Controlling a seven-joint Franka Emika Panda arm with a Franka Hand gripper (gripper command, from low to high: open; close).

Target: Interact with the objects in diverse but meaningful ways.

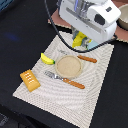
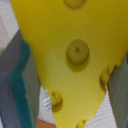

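Note:
My gripper (image 1: pixel 78 41) is shut on the yellow cheese wedge (image 1: pixel 76 40) and holds it over the far edge of the striped placemat (image 1: pixel 55 92). In the wrist view the cheese wedge (image 2: pixel 70 45), with round holes, fills the frame between the grey, teal-padded fingers (image 2: pixel 17 82). A yellow banana (image 1: pixel 47 59) lies at the exterior view's left of a tan plate (image 1: pixel 68 66). An orange-brown bread loaf (image 1: pixel 30 80) lies at the mat's left corner. A pale blue shape (image 1: pixel 90 44), perhaps the milk carton, peeks out behind the gripper. The frying pan is out of view.
A fork with an orange handle (image 1: pixel 65 80) lies in front of the plate and a knife with an orange handle (image 1: pixel 84 58) behind it. A cream pot (image 1: pixel 123 19) shows at the top right edge. The table around the mat is dark.

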